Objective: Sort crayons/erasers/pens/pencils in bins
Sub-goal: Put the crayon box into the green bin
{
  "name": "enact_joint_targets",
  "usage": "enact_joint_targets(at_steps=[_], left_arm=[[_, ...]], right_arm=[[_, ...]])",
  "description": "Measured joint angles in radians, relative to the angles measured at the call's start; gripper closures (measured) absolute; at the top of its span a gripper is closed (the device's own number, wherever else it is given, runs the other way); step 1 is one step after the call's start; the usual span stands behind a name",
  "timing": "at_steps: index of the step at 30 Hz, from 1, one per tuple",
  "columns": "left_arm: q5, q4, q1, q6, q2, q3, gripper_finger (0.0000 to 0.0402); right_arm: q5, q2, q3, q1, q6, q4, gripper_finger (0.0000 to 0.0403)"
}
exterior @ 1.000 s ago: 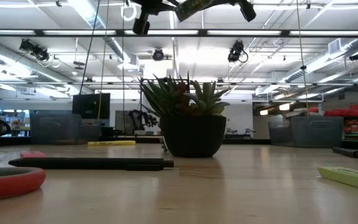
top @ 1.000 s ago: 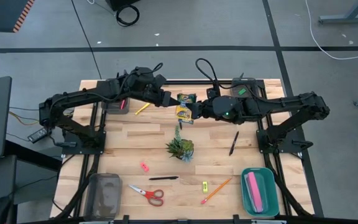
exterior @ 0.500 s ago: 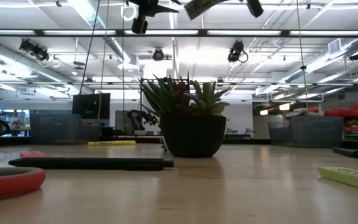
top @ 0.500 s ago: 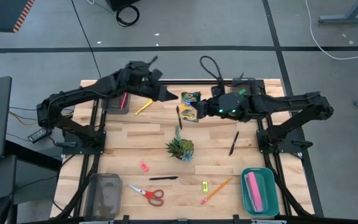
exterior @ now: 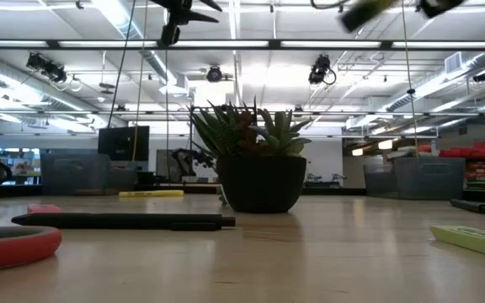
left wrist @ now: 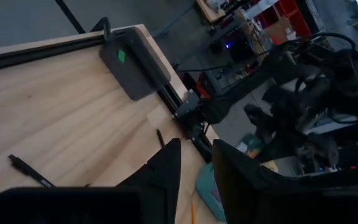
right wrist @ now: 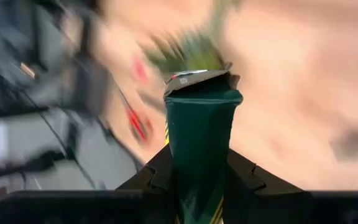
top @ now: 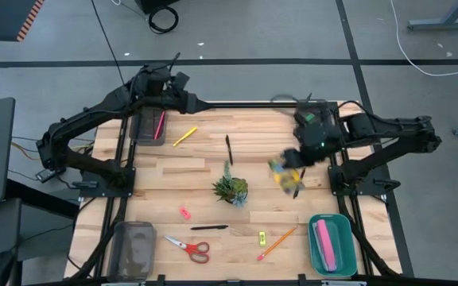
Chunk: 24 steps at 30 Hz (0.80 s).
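Note:
My right gripper is shut on the yellow-and-green crayon box, in the air over the table's right half; it is blurred in the high view and shows edge-on in the right wrist view. My left gripper stands open and holds nothing, high over the far left. A yellow pencil, an orange pencil, black pens, a pink eraser and a yellow eraser lie flat on the wood. My right gripper pinches the crayon box between its two fingers, one on each broad face, at the end nearest the wrist. The box's flap end sticks out past the fingertips. The fingers slant down from above. The box is lifted clear of the table.
A potted plant stands mid-table and red scissors lie near the front. One dark bin at the far left holds a pink stick, a translucent bin sits near left, a teal bin near right, and another dark bin far right.
My left gripper has come off the crayon box and drawn back toward the table's far left corner. My right gripper has carried the box from the far middle toward the table's right and near side, tipping its fingers downward. The box stays clear of the table.

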Motion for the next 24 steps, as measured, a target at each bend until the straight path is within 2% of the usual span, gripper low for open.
enact_joint_targets(at_steps=[4, 9, 15, 20, 24], left_arm=[[0.000, -0.005, 0.002, 0.027, 0.000, 0.000, 0.0299], [-0.001, -0.020, -0.007, 0.060, 0.001, 0.000, 0.0303], [-0.001, -0.026, -0.009, 0.090, 0.001, 0.000, 0.0299], [-0.001, -0.041, -0.009, 0.114, 0.002, 0.000, 0.0303], [-0.005, -0.041, -0.012, 0.128, 0.002, 0.000, 0.0301]], right_arm=[[-0.137, 0.002, 0.000, 0.081, 0.127, -0.197, 0.0310], [-0.172, 0.016, 0.000, 0.202, 0.283, -0.342, 0.0310], [-0.179, 0.068, 0.000, 0.361, 0.480, -0.377, 0.0310], [-0.234, 0.145, 0.000, 0.528, 0.617, -0.384, 0.0310], [-0.215, 0.207, 0.000, 0.639, 0.740, -0.360, 0.0310]])
